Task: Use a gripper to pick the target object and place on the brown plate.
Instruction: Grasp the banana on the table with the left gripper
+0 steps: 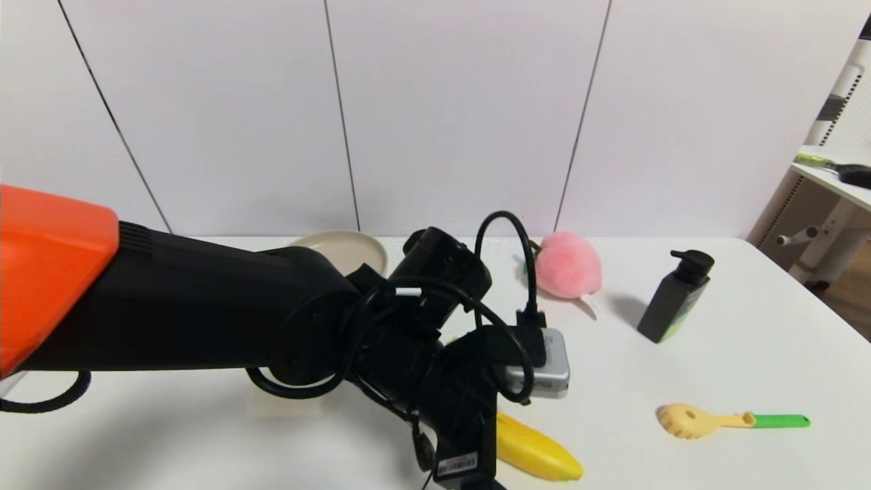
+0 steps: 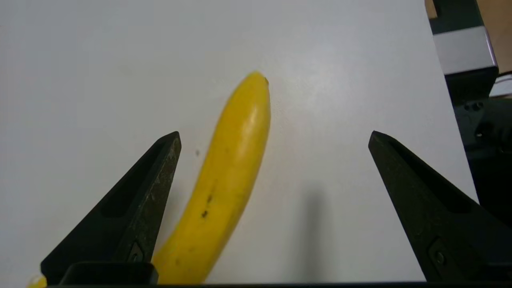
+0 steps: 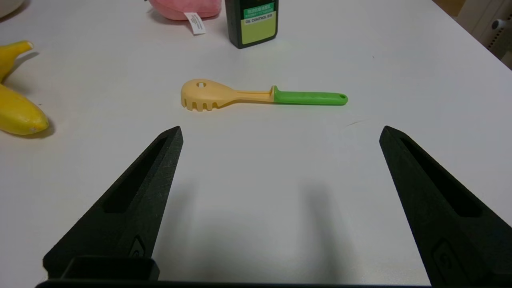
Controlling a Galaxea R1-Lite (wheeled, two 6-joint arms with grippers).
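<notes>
The yellow banana (image 1: 537,452) lies on the white table near its front edge, partly hidden under my left arm. In the left wrist view the banana (image 2: 228,180) lies between the wide-open fingers of my left gripper (image 2: 274,136), close to one finger (image 2: 148,200) and not touching either. The beige-tan plate (image 1: 347,248) sits at the back of the table, half hidden behind the arm. My right gripper (image 3: 280,130) is open and empty over bare table; it does not show in the head view. The banana's end also shows in the right wrist view (image 3: 18,114).
A pink plush (image 1: 568,265) and a black pump bottle (image 1: 674,299) stand at the back right. A yellow spoon with green handle (image 1: 728,420) lies front right. A white block (image 1: 286,405) sits under my left arm. A side table (image 1: 833,173) stands beyond the right edge.
</notes>
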